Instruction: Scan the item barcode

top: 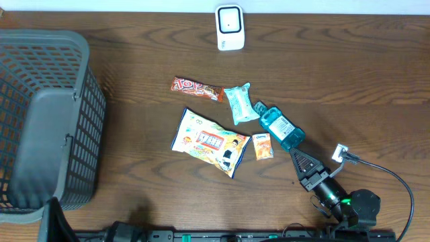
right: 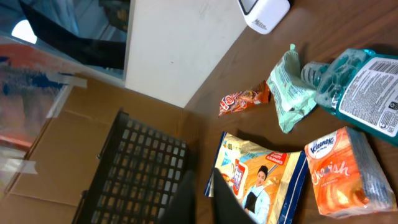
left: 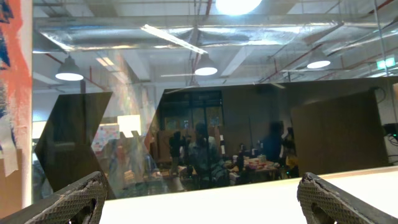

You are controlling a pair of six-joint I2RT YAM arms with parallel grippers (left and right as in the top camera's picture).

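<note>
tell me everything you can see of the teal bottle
The teal bottle lies on its side on the wooden table, translucent blue-green plastic with a white printed label. Its cap end points toward the green packet and seems to touch it. The orange tissue pack lies beside it, and the right gripper, fingers shut, sits close to its base.

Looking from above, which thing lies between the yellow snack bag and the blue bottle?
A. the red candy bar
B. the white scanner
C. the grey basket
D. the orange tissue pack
D: the orange tissue pack lies just right of the snack bag and close beside the blue bottle; nothing else lies in that gap.
</note>
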